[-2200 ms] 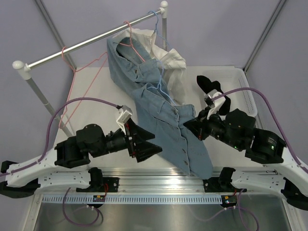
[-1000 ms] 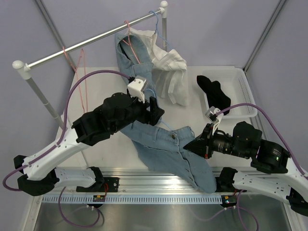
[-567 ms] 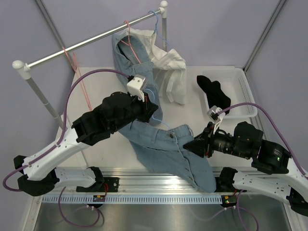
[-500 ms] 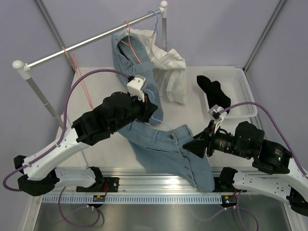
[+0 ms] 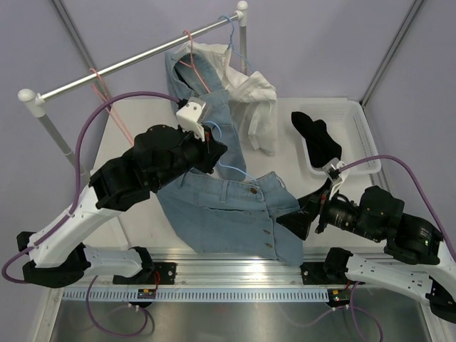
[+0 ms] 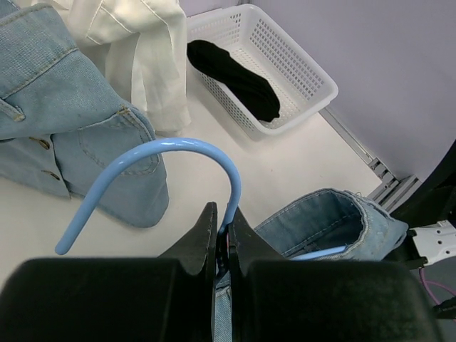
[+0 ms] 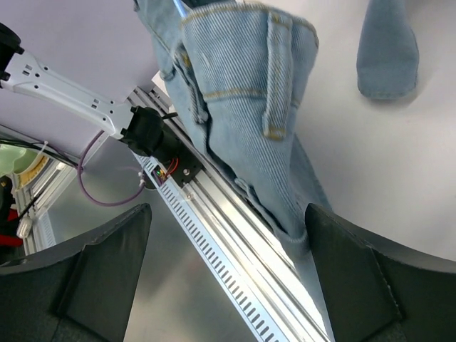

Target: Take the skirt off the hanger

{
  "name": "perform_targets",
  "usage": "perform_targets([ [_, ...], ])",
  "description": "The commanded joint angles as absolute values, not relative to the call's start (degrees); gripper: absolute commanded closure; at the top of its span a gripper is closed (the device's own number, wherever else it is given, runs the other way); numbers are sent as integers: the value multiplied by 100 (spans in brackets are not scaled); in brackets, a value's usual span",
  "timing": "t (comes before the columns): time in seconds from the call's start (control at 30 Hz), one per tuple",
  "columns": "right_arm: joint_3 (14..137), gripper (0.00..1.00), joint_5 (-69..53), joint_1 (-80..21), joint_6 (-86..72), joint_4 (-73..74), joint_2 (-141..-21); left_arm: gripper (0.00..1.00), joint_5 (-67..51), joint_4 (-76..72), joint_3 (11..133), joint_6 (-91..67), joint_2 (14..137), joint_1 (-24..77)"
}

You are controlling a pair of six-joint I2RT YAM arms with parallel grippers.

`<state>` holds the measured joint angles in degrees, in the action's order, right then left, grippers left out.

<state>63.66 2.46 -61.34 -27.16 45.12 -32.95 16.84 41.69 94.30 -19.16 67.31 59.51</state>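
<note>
The black cloth [image 5: 315,137] lies in the white basket [image 5: 365,146] at the right, off any hanger; the left wrist view shows the cloth [image 6: 239,77] there too. The pink hanger [image 5: 107,104] hangs bare on the rail's left part. My left gripper [image 5: 214,147] is shut on the stem of a light-blue wire hanger [image 6: 178,151] that carries the blue denim skirt. In its own view the left gripper [image 6: 222,222] pinches the wire. My right gripper [image 5: 305,215] stands open by the skirt's right edge. In the right wrist view the right gripper [image 7: 224,217] holds nothing, with denim [image 7: 249,85] hanging in front.
A denim garment [image 5: 187,77] and a white shirt [image 5: 253,92] hang on the rail [image 5: 142,60] at the back. The aluminium base rail [image 5: 235,274] runs along the near edge, under the skirt's hem. The rack's post [image 5: 57,139] stands at the left.
The left gripper shut on the blue hanger and pulled it up and toward the rail, spreading the skirt. The right gripper opened, let go of the skirt and drew back to the right.
</note>
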Motion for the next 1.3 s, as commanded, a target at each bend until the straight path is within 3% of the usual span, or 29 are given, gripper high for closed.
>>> perform_targets([
  [0.0,6135,5,483,-6170,-2646,4641,-3103,100,1697,3814,9896,-1872,6627,5906],
  [0.2,5722,8,396,-6170,-2602,4387,-2909,100,1574,3946,10160,-1907,6513,5889],
  [0.37,5485,26,369,-6161,-2575,4201,-2918,100,1512,4069,10362,-1942,6434,5889],
  [0.47,5414,46,317,-6161,-2558,4175,-2909,100,1564,4183,10485,-1899,6390,5880],
  [0.5,5388,69,334,-6161,-2575,4166,-2883,100,1573,4184,10503,-1890,6381,5880],
  [0.57,5370,97,500,-6161,-2584,4184,-2796,100,1582,4192,10512,-1890,6337,5889],
  [0.6,5370,100,579,-6161,-2601,4184,-2760,100,1591,4192,10503,-1881,6320,5880],
  [0.83,5730,100,1598,-6161,-2970,4649,-2321,100,1749,4175,10319,-1855,6144,5871],
  [1.07,6029,100,3329,-6170,-3814,5501,-874,100,2424,3798,9730,-1828,5591,5871],
  [1.27,6327,100,3752,-6161,-3999,6185,-70,100,2803,3192,9133,-2065,5063,5862],
])
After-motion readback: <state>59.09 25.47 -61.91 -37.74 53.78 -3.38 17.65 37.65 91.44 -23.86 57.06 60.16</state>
